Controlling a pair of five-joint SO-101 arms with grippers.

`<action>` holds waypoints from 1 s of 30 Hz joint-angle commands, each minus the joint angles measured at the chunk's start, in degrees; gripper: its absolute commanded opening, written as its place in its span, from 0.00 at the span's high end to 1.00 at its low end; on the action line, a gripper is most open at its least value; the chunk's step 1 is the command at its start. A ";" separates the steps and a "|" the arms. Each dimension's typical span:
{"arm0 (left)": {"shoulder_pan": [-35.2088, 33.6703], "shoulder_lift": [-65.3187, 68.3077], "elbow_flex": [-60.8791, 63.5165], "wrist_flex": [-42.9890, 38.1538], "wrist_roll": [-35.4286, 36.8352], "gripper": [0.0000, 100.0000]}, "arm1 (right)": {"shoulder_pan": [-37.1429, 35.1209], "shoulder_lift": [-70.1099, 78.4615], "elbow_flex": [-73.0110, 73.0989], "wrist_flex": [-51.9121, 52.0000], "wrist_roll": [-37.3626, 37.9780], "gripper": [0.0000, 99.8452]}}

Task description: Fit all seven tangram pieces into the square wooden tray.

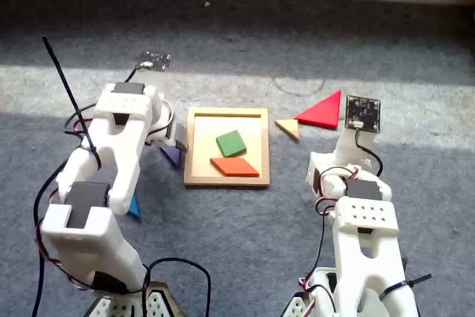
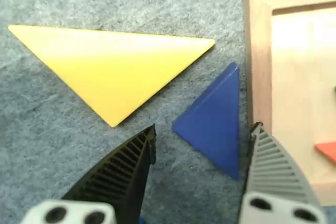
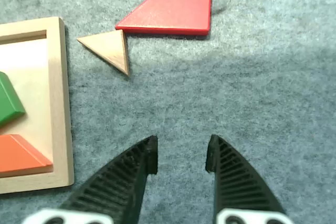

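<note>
Tangram pieces are split between the square wooden tray (image 1: 226, 113) and the grey carpet (image 1: 297, 243) it sits on. Two lie flat inside the tray: a green square (image 1: 231, 143), turned at a slant near the middle, and an orange parallelogram (image 1: 234, 167) along the edge nearest my arms. The rest of the tray floor is bare pale wood. Off the tray's left edge, my left claw (image 2: 203, 129) hangs spread wide over a dark blue triangle (image 2: 215, 121). My black finger (image 2: 126, 171) is on the triangle's outer side. My grey finger (image 2: 273, 166) is on the other side, right against the tray's raised rim, and the triangle lies just beside that rim. A large yellow triangle (image 2: 113, 69) rests on the carpet close by, one of its corners near the blue one but not touching it. A light blue piece (image 1: 133, 206) shows at the side of my left arm (image 1: 111, 161), partly covered by it. Off the tray's right edge, a small tan triangle (image 3: 109, 47) and a big red triangle (image 3: 176, 6) lie near each other, corners nearly meeting. My right claw (image 3: 181, 153) hovers over bare carpet, well short of both, its fingers parted and holding nothing.
</note>
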 commanded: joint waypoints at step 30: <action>2.42 11.65 -15.34 7.91 1.32 0.80 | 0.66 -1.54 -0.22 -1.10 0.62 0.85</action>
